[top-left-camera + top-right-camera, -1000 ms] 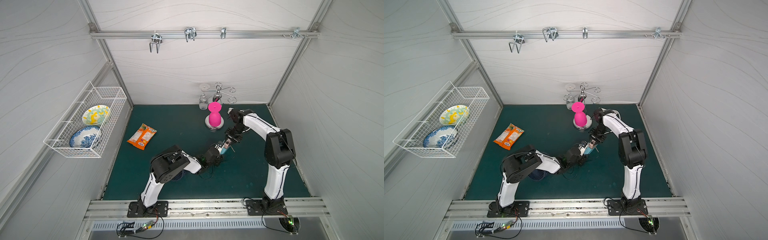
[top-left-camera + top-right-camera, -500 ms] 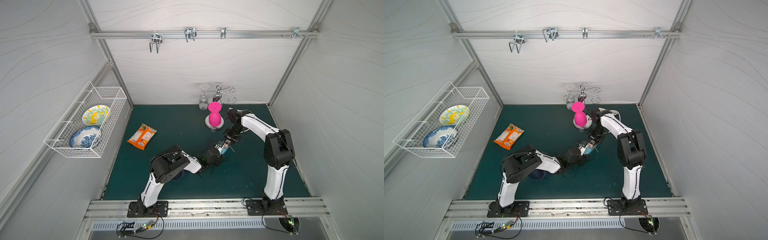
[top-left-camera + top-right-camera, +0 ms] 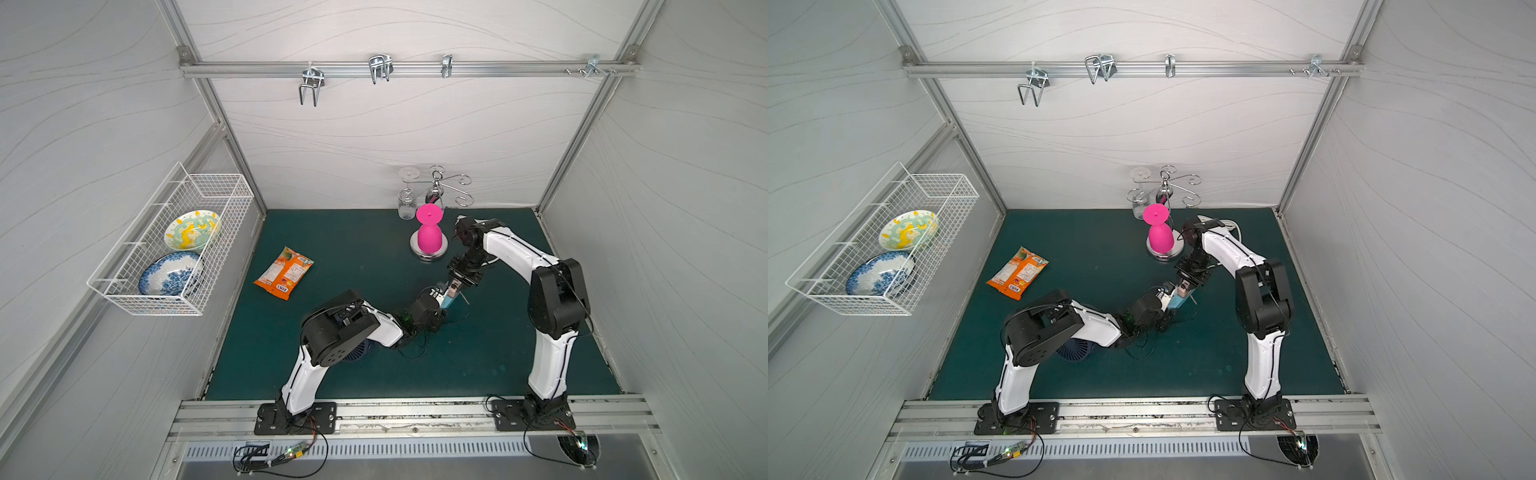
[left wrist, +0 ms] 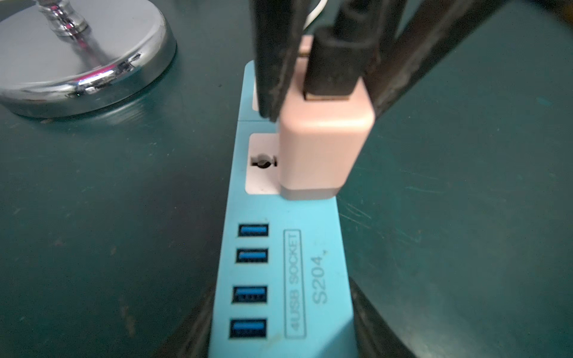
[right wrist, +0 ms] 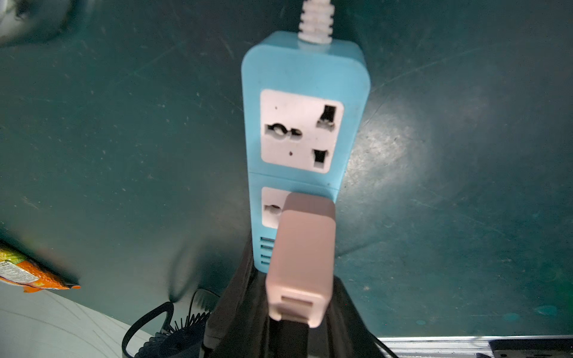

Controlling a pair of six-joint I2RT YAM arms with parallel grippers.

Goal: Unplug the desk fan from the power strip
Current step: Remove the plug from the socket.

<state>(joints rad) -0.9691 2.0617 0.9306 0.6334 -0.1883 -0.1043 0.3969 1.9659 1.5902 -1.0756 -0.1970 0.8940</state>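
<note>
Plug not out yet, by my read. Desk fan [image 3: 361, 353] sits near the front of the surface, mostly hidden under the left arm's elbow, its thin black cable [image 3: 415, 353] trailing toward mid-surface. Left gripper [image 3: 441, 296] is clamped across the USB end of the power strip [image 4: 279, 279], pinning it flat. Right gripper [image 3: 456, 286] is clenched on the pink plug [image 4: 322, 148], fingers [image 4: 273, 55] on both its sides. In the left wrist view the plug's base looks seated on, or barely off, the socket face; can't tell which. The second socket [image 5: 300, 130] is empty. What's left: pull the plug clear, release.

Surface [image 3: 478, 365]: dark green mat, scuffed. Snack bag [image 3: 284, 273] lies well left. At the back, a pink cup [image 3: 429, 232] upside down on a chrome stand base [image 4: 77, 55]. White panelled walls, wire basket [image 3: 166, 245] with two bowls on the left wall, hook rail [image 3: 407, 68] high on the back wall.
</note>
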